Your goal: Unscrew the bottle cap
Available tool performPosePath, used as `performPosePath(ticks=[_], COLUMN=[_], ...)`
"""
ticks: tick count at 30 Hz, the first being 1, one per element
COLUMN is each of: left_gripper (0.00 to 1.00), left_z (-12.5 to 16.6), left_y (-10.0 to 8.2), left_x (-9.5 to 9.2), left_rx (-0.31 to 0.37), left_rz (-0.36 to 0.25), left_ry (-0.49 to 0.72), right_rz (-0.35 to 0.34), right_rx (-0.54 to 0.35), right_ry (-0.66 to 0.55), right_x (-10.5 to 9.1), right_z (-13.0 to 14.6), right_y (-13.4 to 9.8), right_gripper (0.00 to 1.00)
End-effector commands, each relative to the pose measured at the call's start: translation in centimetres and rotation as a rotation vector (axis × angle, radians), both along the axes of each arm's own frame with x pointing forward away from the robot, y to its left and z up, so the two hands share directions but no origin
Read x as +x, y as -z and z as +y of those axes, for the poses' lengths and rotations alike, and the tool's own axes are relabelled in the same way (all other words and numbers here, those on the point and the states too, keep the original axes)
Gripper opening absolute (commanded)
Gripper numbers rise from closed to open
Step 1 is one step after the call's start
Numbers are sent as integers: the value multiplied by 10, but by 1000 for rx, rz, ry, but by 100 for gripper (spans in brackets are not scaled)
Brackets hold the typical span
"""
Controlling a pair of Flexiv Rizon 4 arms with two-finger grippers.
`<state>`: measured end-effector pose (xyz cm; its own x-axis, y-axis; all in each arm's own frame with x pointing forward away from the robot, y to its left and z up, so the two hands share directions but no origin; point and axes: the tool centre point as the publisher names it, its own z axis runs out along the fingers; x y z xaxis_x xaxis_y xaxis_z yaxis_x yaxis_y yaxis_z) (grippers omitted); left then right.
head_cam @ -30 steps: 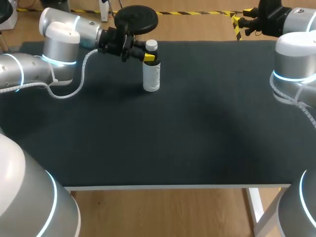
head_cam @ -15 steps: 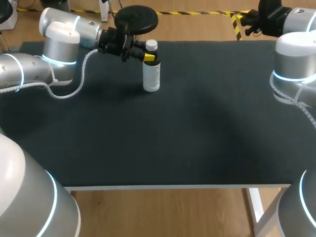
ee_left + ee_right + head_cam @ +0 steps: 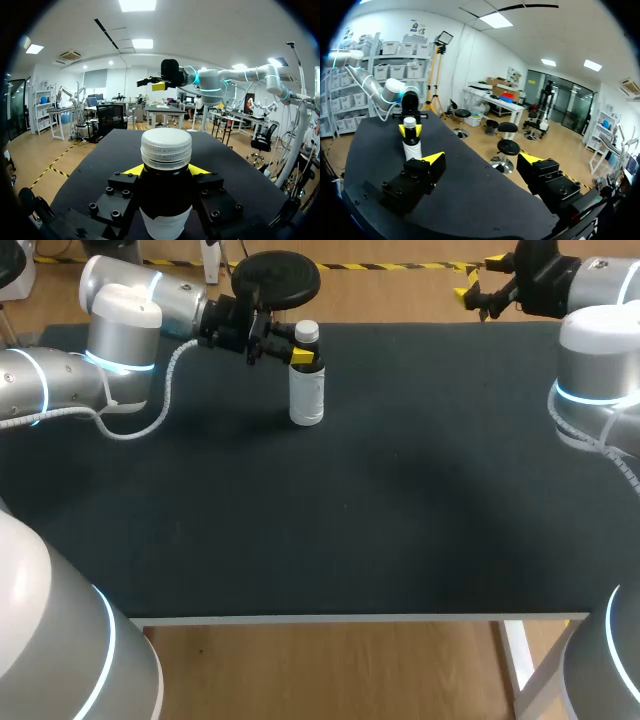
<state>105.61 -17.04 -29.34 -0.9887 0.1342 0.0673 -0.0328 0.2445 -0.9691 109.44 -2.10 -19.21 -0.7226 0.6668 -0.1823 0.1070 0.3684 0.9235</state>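
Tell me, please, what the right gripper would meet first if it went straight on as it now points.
Probably nothing: the right gripper points past the bottle, which stands to one side in the left gripper; depth is unclear.

A table with a dark matte top. A pale front edge runs along the table's near side, and a white leg stands under the table's near right corner.

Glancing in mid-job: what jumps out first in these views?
The bottle stands upright at the far side of the black table, with the left gripper shut on its neck just under the white cap. The right gripper hangs open by the far right edge, well apart from it.
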Motion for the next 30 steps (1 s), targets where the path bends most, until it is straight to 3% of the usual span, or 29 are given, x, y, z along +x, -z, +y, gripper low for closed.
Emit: performPosePath(ticks=[1,9,19,30], left_gripper=[0,0,0,0], left_z=[0,0,0,0], left_y=[1,1,1,1], left_x=[2,2,2,2], left_rx=[0,0,0,0], left_rz=[2,2,2,2], left_ry=[6,6,6,6], right_rz=[85,174,229,338], right_rx=[-25,-74,-127,-106], right_ry=[-121,-268,-485,-575], right_x=[12,17,25,32], right_z=[13,50,84,125], right_y=[5,14,15,21], right_gripper=[100,100,100,100])
